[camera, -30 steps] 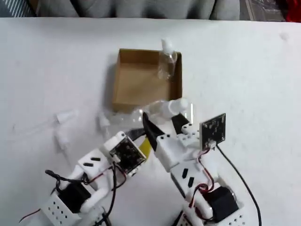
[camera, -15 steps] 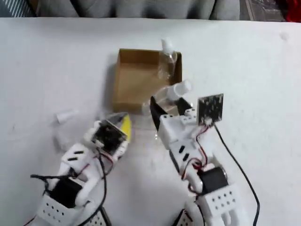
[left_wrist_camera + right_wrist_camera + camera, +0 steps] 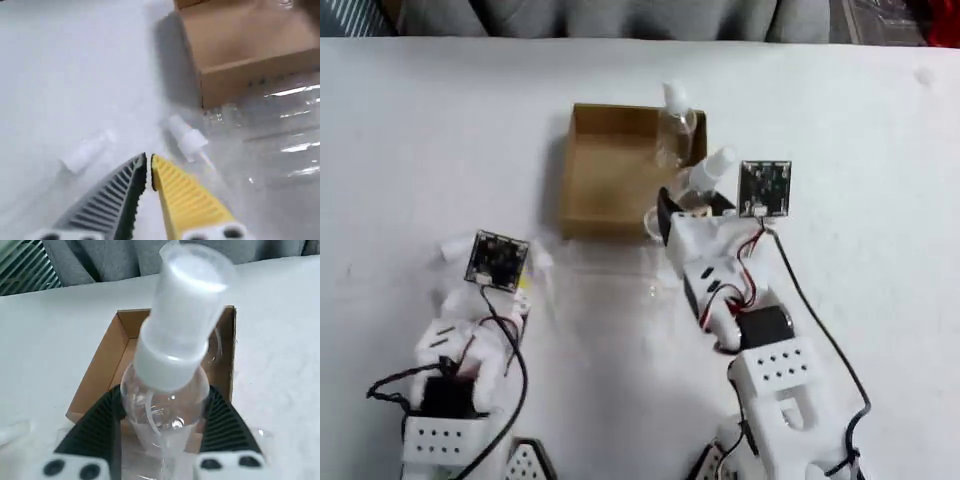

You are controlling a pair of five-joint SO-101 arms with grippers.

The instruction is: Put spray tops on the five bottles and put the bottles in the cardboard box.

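My right gripper is shut on a clear bottle with a white spray top, held upright over the near right corner of the cardboard box. In the high view that held bottle stands out above the right gripper. Another capped bottle stands in the box's far right corner. My left gripper is shut and empty, low over the table between two loose spray tops. Clear uncapped bottles lie just in front of the box.
The loose spray tops lie left of the lying bottles. White tabletop spreads around the box on all sides. A curtain hangs behind the table's far edge.
My right gripper has carried the capped bottle forward from in front of the box to over its near right corner. The left arm has swung away left toward the loose spray tops.
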